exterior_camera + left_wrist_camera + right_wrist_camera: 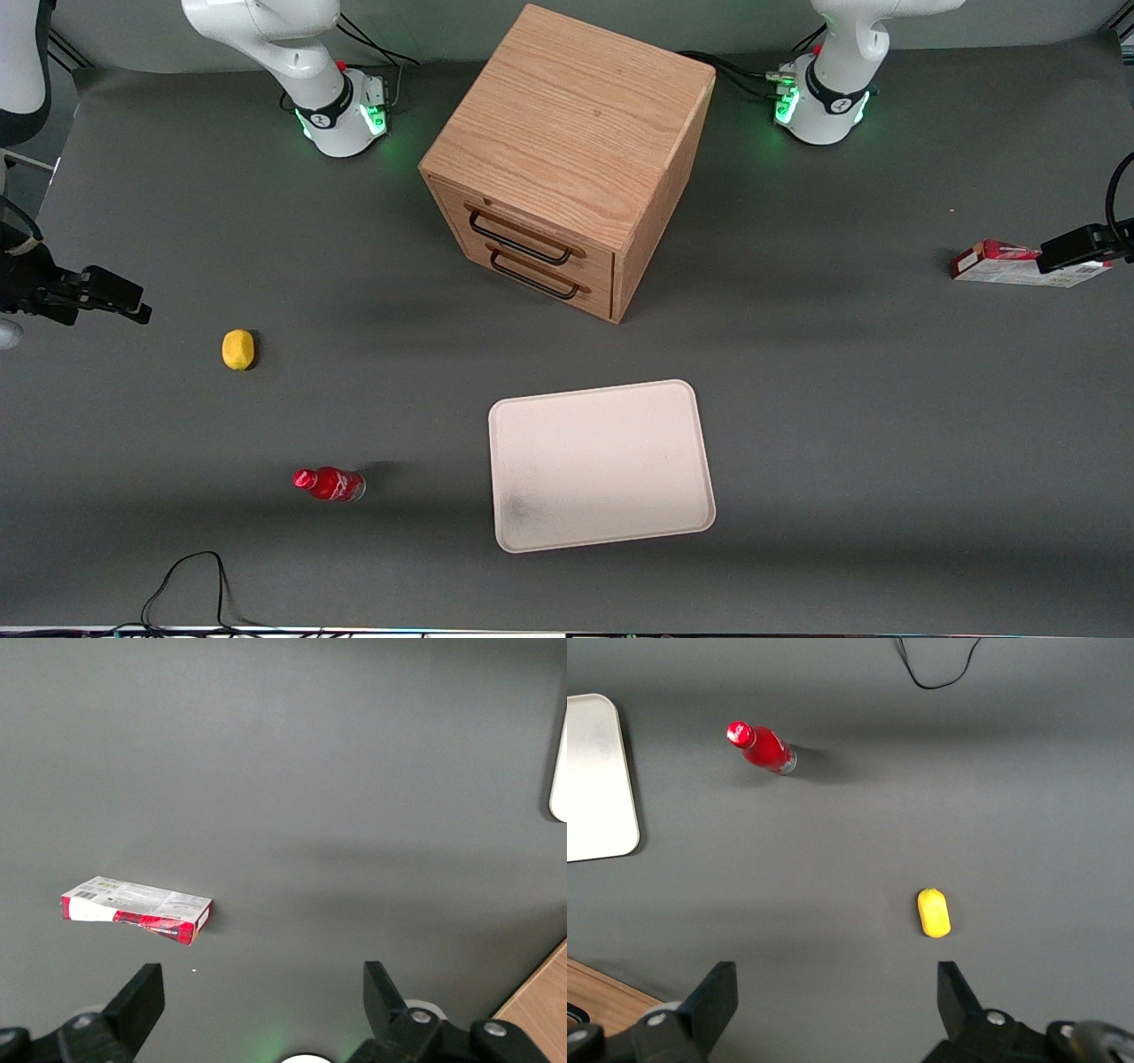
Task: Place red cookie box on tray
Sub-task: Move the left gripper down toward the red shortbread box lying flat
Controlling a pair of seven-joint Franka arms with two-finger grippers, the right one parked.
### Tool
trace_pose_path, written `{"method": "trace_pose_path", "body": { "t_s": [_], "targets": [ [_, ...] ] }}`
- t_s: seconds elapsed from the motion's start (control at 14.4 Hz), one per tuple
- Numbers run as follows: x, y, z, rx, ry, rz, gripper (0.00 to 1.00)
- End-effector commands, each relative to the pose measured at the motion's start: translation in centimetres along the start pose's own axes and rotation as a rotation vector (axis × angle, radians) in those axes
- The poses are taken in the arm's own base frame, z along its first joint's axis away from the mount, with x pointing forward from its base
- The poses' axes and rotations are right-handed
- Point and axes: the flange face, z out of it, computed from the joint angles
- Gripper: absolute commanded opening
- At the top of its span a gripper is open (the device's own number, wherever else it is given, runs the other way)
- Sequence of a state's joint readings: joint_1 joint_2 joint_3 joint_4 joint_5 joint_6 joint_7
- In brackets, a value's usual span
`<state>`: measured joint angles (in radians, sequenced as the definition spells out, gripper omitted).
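Red cookie box [137,909] near end effector [262,1003] (spread wide)

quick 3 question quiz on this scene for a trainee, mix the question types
1. True or false: the red cookie box already lies on the tray.
2. Is the gripper open or shut?
3. Which is nearest the front camera: A the lemon, B the red bottle, C the wooden drawer cabinet?

Key: 1 false, it lies on the table toward the working arm's end. 2 open, holding nothing, above the table near the box. 3 B.
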<state>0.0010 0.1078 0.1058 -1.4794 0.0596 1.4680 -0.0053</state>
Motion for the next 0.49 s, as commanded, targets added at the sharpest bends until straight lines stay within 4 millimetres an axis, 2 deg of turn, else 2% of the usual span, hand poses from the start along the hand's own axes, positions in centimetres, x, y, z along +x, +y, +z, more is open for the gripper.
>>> {"method": "trace_pose_path", "body": {
  "t_s": [0.0, 0.07, 0.21, 0.42],
  "targets": [
    [-0.1, -2.7, -0.6, 0.008, 0.001, -0.065, 1.00],
    [-0.1, -3.1, -0.7, 0.006, 0.002, -0.073, 1.00],
    [-0.3, -5.8, -0.6, 0.003, 0.003, -0.114, 1.00],
    [-1.5, -11.9, 0.0, -0.022, -0.014, -0.203, 1.00]
  ]
}}
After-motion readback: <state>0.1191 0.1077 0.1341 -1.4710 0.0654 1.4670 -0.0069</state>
